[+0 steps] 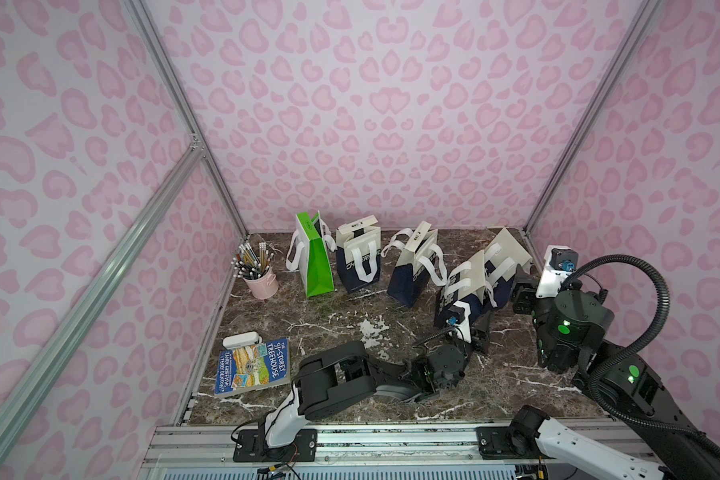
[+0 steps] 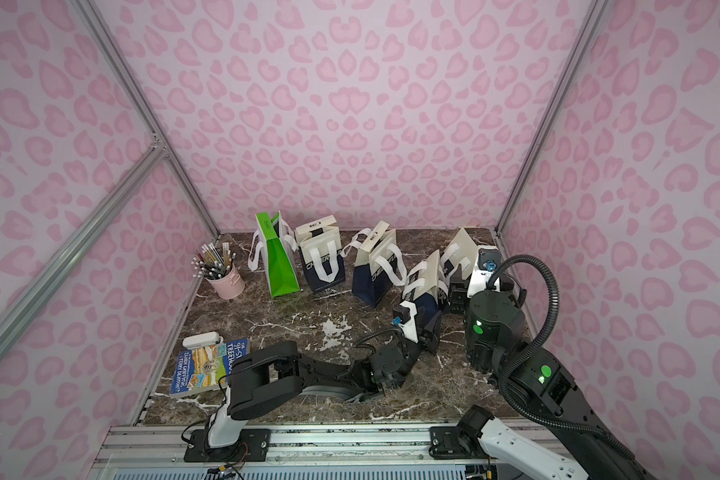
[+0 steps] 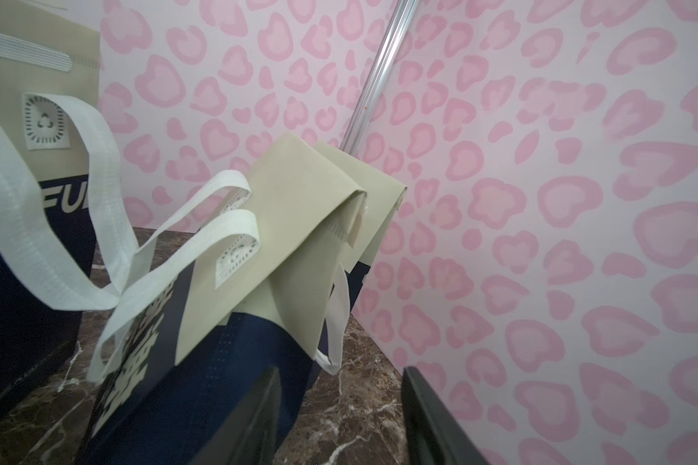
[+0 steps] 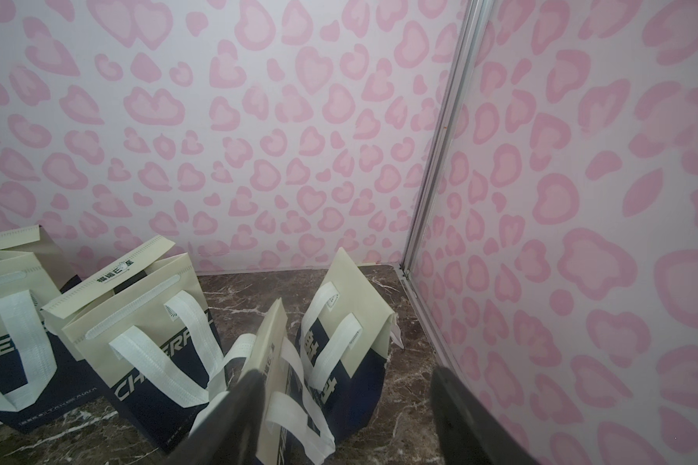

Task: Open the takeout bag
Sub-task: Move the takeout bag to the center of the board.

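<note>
Near, only in both top views: book point(image 1: 252, 368) at front left. Midway, from the wrist views: left gripper point(image 3: 339, 372) spread, empty, at the navy base of the flap-shut takeout bag point(image 3: 291, 225); right gripper point(image 4: 345, 372) likewise released, holding nothing. Far: that bag leaning by the right rear corner.

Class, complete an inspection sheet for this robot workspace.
Surface: dark marble-look tabletop.
Job's things: five bags in a back row; green bag, second bag and third bag have flaps up; fourth bag and fifth bag, nearest the right wall, folded shut and leaning.
Clutter: pink cup of pencils; book; white case at the book's far edge.
End effectors: left end effector, jaws apart beside the fourth bag's base; right end effector, jaws apart, facing the fifth bag; nothing seen gripped.
Cables: black ribbed hose looping over the right arm; thin cable at the left wrist; loose wires by the left base.
Surroundings: pink heart-print walls; metal frame posts.
</note>
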Controlling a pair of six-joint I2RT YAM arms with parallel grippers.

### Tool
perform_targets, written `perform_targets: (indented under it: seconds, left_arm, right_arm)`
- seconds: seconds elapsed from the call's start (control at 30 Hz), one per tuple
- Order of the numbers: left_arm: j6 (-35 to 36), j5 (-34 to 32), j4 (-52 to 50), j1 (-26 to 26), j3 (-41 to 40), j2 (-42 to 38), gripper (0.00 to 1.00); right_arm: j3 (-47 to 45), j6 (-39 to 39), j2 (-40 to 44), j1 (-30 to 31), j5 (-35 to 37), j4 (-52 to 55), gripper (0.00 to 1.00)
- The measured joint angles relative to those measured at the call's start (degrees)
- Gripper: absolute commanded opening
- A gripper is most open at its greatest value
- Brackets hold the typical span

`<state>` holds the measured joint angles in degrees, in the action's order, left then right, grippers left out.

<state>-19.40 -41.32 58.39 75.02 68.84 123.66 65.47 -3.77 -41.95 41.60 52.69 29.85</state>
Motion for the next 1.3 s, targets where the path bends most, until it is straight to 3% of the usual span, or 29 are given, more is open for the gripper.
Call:
perform_targets:
  seconds: [0.2,0.7,0.8,1.13,1.3]
  left_arm:
    - [2.9,-3.3,-1.9,-0.2,7.2,4.7,0.49]
    - [5.2,-6.4,-4.3,-5.0,14.3,11.4,0.43]
    - [6.1,-6.1,-4.6,-5.5,16.3,12.7,0.38]
    - [8.9,-5.6,-4.6,-6.8,17.4,13.7,0.06]
    - [10.3,-7.2,-4.6,-7.4,15.1,12.5,0.05]
  right_arm:
    - [0.9,0.8,-0.1,0.0,0.0,1.0,0.69]
    - [3.5,1.7,-0.9,0.0,0.0,3.7,0.68]
    - [3.9,1.9,-0.8,0.0,0.0,4.2,0.68]
    - [3.7,3.6,-0.3,0.0,-0.3,4.5,0.67]
    - [1.8,4.5,0.4,0.0,-1.5,3.1,0.65]
